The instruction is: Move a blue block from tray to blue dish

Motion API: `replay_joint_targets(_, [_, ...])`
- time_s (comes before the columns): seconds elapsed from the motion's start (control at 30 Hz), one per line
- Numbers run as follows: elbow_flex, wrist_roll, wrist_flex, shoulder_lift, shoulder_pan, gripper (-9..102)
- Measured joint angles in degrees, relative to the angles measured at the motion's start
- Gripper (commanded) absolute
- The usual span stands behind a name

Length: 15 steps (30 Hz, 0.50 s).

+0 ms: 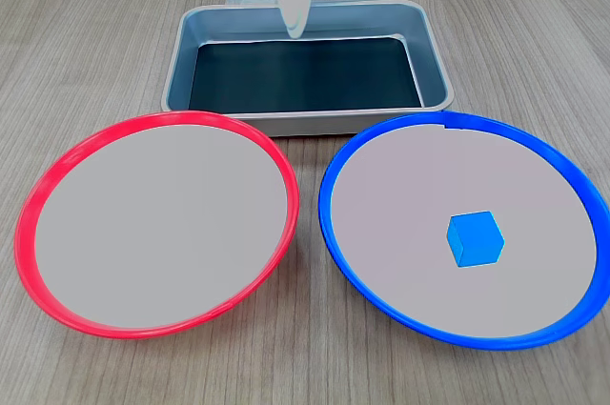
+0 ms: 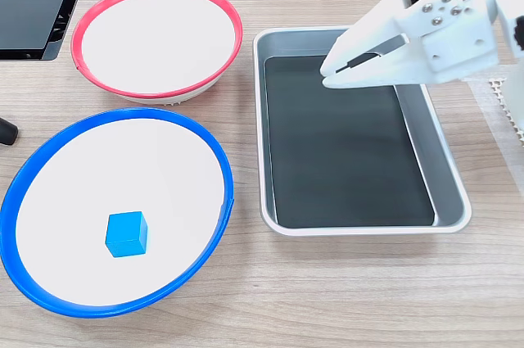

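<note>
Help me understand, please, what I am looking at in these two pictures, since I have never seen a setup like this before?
This is a small white robot arm on a wooden table, photographed by two still cameras: one faces the arm from across the table, the other looks down from the side. The arm ends in a two-finger gripper, its "hand", which hangs over the tray with the fingers almost together and nothing between them. The tray is silver-grey metal with a dark bottom. Beside it sit two large shallow dishes: a red dish and the blue dish. The blue block, a small cube, lies inside the blue dish. So the block already rests in its dish, apart from the gripper.
</note>
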Motion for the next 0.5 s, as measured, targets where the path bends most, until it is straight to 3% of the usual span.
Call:
replay_joint_targets(0.23, [0.0, -0.6, 9.0, 4.7, -0.4, 0])
replay_joint_targets(0.5, [0.1, -1.1, 9.9, 4.7, -0.6, 2])
